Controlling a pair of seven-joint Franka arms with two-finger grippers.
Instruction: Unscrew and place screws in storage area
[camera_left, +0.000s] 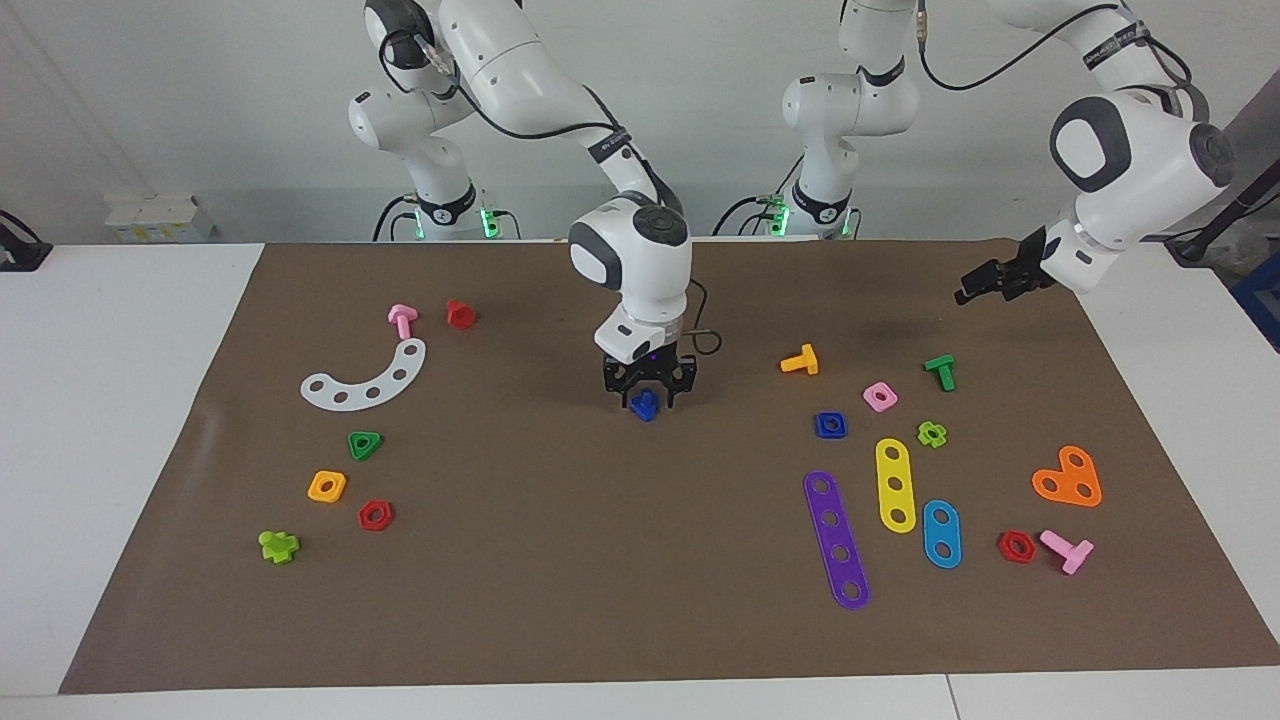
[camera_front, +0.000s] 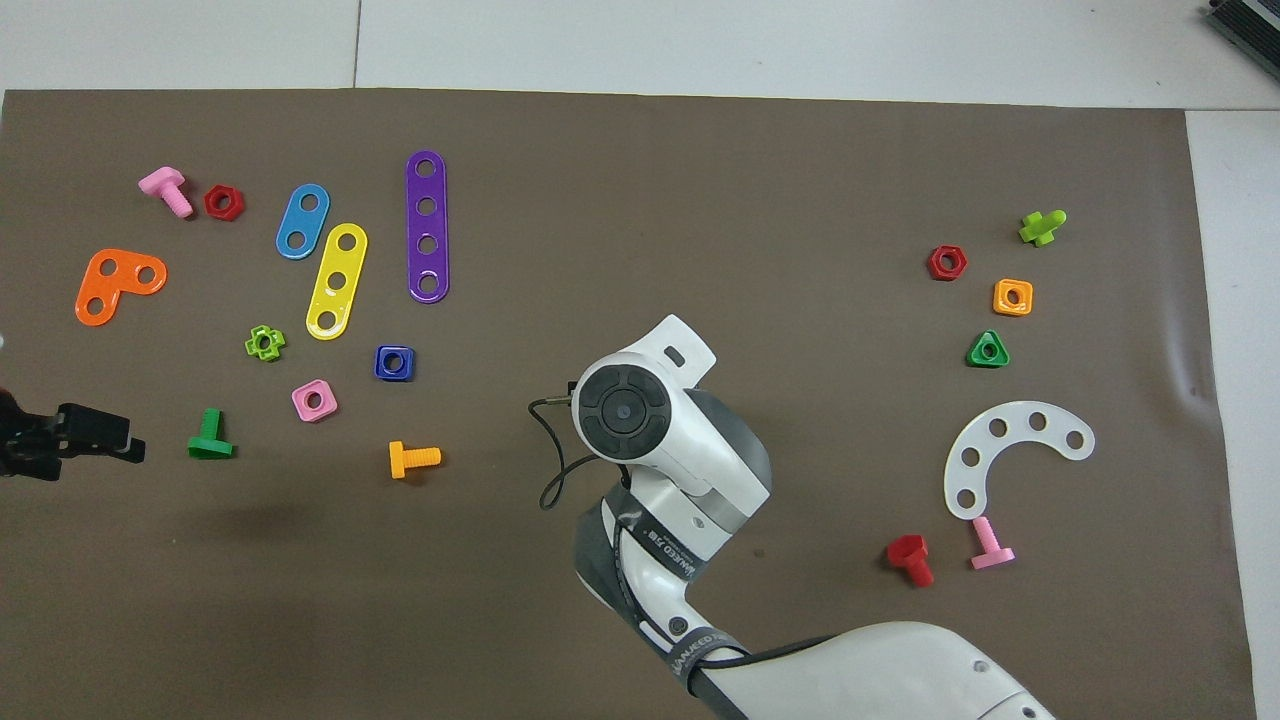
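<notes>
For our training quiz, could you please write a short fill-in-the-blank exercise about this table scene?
1. The right gripper is down at a screw coloured ____.
2. The green triangular nut lies between the white arc strip and the ____ square nut.
3. The left gripper hangs in the air, holding ____.

Missing words: blue; orange; nothing.
</notes>
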